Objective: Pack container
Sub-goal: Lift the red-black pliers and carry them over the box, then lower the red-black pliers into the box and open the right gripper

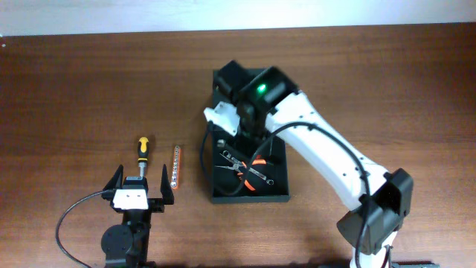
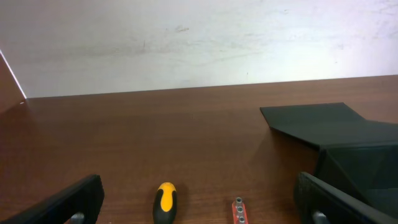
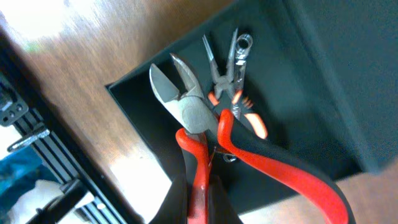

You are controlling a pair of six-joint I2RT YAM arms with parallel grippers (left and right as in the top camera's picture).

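Note:
The container [image 1: 223, 192] is a dark square box at mid-table with its flap lid open at the far end. It also shows in the left wrist view [image 2: 348, 134] and the right wrist view [image 3: 298, 68]. My right gripper [image 3: 199, 199] is shut on one red handle of the side cutters [image 3: 186, 109] and holds them above the box's inside. Orange-handled needle-nose pliers [image 3: 227, 87] and a small wrench [image 3: 240, 50] lie in the box. My left gripper [image 1: 141, 192] is open and empty near the front edge, left of the box.
A yellow-and-black screwdriver [image 1: 141, 149] lies just ahead of my left gripper and shows in the left wrist view [image 2: 165, 202]. A red bit holder [image 1: 175, 165] lies between it and the box. A pale wall runs behind the table.

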